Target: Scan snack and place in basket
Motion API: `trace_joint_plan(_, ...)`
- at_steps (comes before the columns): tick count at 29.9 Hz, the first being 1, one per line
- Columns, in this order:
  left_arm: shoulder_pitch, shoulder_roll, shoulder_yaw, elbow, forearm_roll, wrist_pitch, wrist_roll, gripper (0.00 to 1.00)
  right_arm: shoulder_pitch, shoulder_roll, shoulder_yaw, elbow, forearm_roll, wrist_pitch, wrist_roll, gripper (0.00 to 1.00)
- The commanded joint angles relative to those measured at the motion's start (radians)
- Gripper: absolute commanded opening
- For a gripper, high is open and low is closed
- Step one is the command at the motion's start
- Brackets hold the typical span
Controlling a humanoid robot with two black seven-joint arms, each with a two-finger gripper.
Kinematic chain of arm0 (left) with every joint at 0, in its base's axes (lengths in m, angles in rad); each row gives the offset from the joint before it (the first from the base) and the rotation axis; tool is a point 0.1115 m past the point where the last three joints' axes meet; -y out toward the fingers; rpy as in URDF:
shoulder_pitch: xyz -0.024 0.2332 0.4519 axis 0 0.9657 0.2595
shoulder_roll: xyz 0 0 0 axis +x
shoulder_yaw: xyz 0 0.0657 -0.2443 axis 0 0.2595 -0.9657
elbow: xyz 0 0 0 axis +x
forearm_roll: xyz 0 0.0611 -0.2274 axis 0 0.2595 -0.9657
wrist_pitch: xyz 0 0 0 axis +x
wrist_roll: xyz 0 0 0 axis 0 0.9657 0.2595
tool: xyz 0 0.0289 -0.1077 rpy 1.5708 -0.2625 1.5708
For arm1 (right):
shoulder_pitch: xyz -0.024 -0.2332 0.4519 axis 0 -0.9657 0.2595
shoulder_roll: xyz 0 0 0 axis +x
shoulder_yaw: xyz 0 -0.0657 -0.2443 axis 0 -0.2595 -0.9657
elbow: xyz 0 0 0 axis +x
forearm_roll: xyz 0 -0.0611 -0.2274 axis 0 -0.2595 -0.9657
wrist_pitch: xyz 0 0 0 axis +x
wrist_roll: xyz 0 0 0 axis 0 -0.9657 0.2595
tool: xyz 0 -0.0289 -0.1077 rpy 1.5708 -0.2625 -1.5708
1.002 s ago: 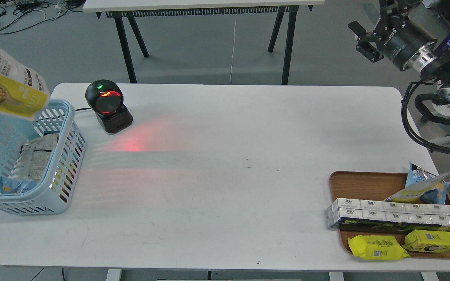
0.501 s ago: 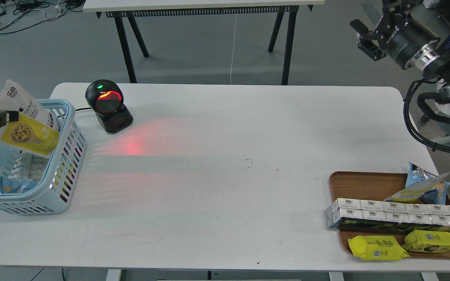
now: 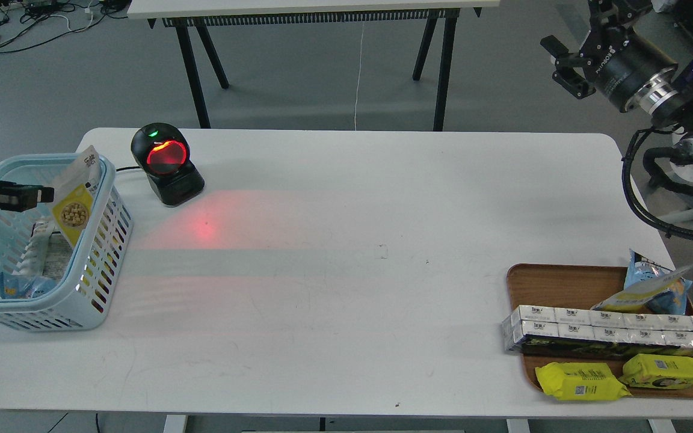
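The snack (image 3: 74,198), a yellow and white-grey pouch with round beige balls pictured, stands tilted inside the light blue basket (image 3: 97,282), leaning on its right wall. My left gripper (image 3: 36,195) comes in from the left edge as one dark bar over the basket, its tip just left of the pouch. I cannot tell its fingers apart or whether they touch the pouch. My right gripper (image 3: 563,60) is raised off the table's far right, its fingers spread and empty.
A black scanner (image 3: 166,162) glows red at the back left, right of the basket. Other packs lie in the basket's bottom. A brown tray (image 3: 554,279) at the front right holds boxed packs, two yellow packs and a blue-and-yellow bag.
The pouch has come down from above the basket's rim and now leans inside against its right wall. The left gripper has moved lower and rightward. The right gripper has barely moved.
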Motion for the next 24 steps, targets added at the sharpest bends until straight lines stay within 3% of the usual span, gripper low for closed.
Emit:
trace_joint_plan(1, -0.003, -0.008, -0.036, 0.003, -0.091, -0.003, 0.0, 0.8, -0.001, 0.003, -0.003, 0.002, 0.0, 0.0, 0.0, 0.98)
trace_joint_plan(9, -0.006, -0.043, -0.211, -0.01, -0.475, -0.003, 0.0, 0.83, 0.03, 0.011, -0.005, 0.005, -0.002, 0.0, 0.0, 0.98)
trace_joint_plan(16, -0.006, -0.191, -0.341, -0.003, -0.913, 0.004, 0.0, 0.83, 0.096, 0.011, -0.006, 0.007, -0.002, 0.0, 0.0, 0.98)
trace_joint_plan(24, 0.005, -0.383, -0.348, 0.107, -1.059, -0.029, 0.0, 0.82, 0.099, -0.014, -0.093, 0.149, -0.054, 0.0, 0.0, 0.98)
